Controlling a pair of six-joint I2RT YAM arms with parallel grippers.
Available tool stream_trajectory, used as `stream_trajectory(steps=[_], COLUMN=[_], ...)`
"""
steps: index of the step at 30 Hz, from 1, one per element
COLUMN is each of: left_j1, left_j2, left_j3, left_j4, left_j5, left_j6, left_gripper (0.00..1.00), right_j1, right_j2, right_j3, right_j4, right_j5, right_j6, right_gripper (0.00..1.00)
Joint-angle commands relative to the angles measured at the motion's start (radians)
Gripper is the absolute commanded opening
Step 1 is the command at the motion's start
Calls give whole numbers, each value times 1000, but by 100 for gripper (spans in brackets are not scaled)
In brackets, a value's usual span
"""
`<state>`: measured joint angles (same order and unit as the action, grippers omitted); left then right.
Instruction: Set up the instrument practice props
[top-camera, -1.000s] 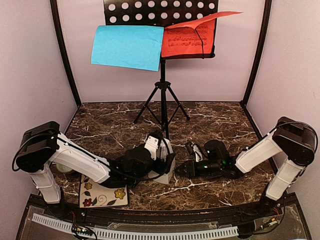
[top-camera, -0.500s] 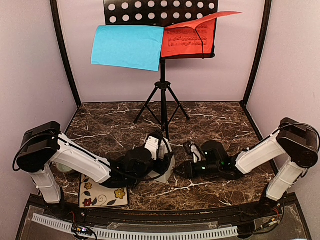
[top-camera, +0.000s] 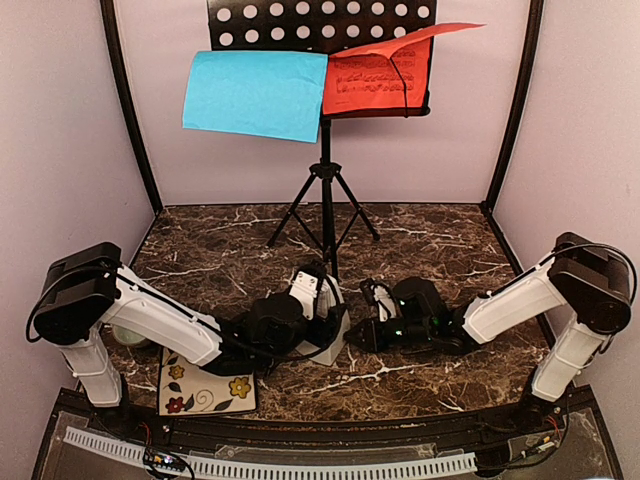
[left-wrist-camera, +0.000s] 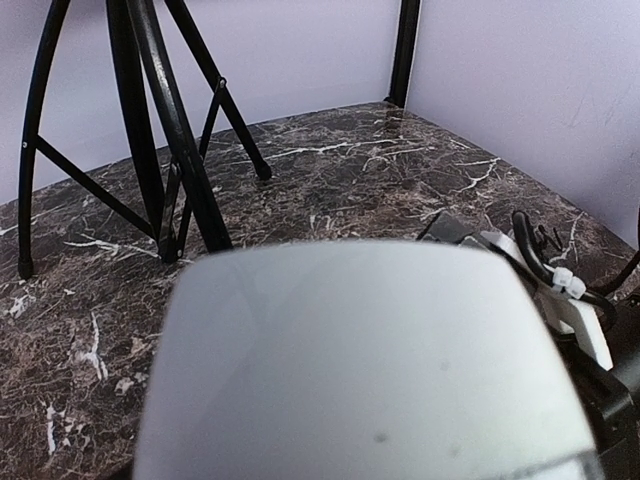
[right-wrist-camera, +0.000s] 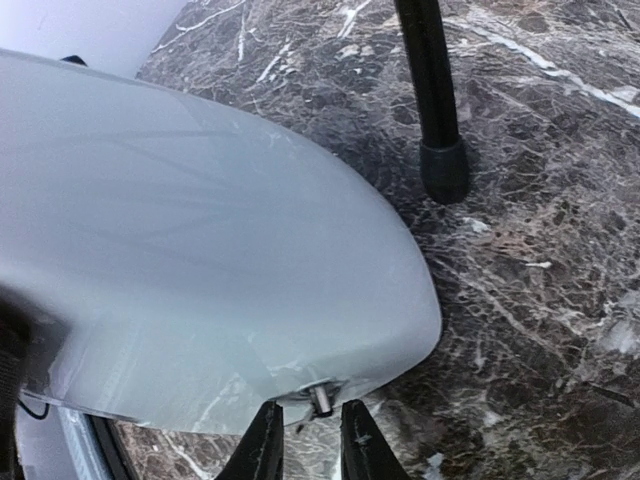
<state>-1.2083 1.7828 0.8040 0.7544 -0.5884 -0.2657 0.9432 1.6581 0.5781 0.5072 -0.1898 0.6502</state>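
Lower centre, the right gripper (right-wrist-camera: 305, 440) has edged left, narrowing around the pin (right-wrist-camera: 320, 398) of the white metronome (right-wrist-camera: 200, 250), grip unclear; the left gripper (top-camera: 322, 322) clasps it, so setup continues.

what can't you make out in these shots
- Left wrist view: the metronome fills the frame, blurred; the fingers of the left gripper are not seen, so its grip cannot be told.
- Right wrist view: the small pin between the fingers of the right gripper is too blurred to identify.
- Top view: the music stand desk is cut by the top edge; the green bowl is mostly behind the left arm.
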Motion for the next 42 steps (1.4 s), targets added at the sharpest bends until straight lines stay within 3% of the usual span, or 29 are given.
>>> stream_trajectory(steps=[1, 11, 16, 28, 42], left_j1=[-5, -5, -5, -5, -34], left_j2=[-42, -53, -61, -112, -141], left_j3=[11, -16, -20, -89, -225], left_j4=[62, 126, 160, 334, 718], left_j5=[4, 51, 76, 144, 304], left_j6=[16, 27, 46, 166, 421], left_gripper=[23, 15, 9, 1, 0], right_j1=[9, 10, 11, -20, -109], right_j2=[3, -1, 1, -120, -303], right_j3=[21, 35, 43, 78, -32], right_j4=[-37, -34, -58, -105, 74], right_j5=[51, 50, 77, 63, -43], right_j6=[-26, -64, -62, 22, 224], right_gripper=[19, 12, 0, 0, 0])
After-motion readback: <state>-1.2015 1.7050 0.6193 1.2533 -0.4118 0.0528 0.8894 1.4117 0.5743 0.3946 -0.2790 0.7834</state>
